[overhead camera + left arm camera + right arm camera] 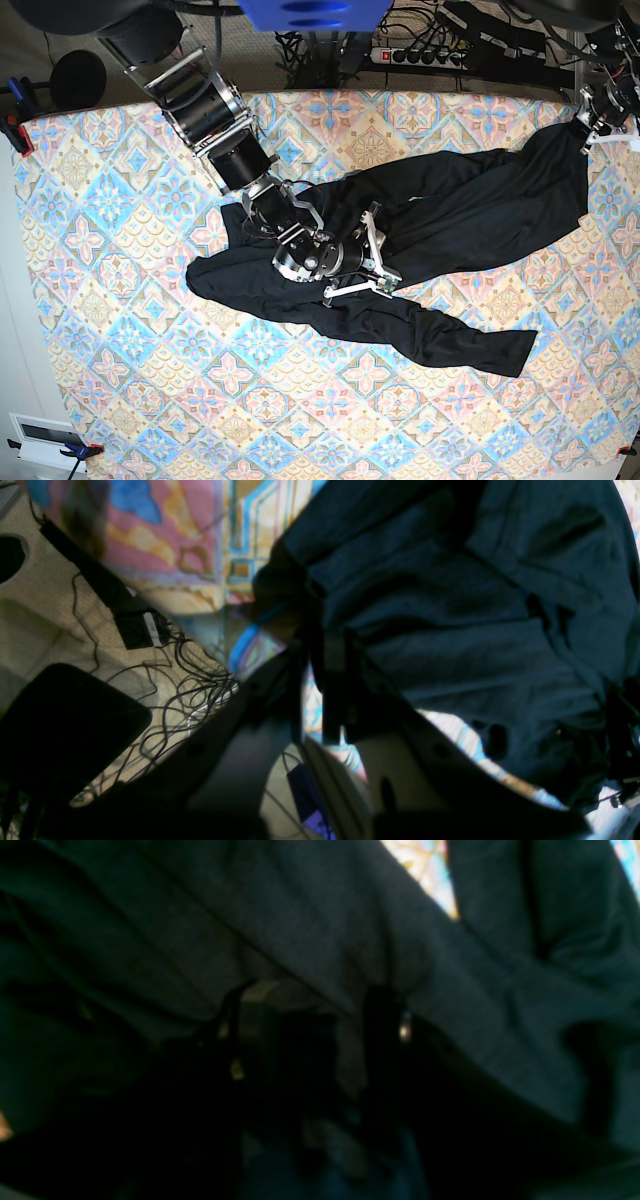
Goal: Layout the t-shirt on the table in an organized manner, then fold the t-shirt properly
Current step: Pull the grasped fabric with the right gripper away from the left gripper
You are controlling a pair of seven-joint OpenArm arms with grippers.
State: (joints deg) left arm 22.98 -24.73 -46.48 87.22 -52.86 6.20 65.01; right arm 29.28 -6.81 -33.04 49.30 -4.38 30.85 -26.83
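Overhead, t-shirt (440,225) sprawled, power strip (420,55) behind

- A beige woven floor (45,615) lies past the table edge, at nine o'clock in the left wrist view.
- Tangled black cables (185,680) sprawl across it, beside a black power brick (142,629).
- A power strip (425,52) sits at one o'clock in the base view.
- Lighting is even.

Black-and-silver jointed arm (215,120), white gripper (372,262) fingers
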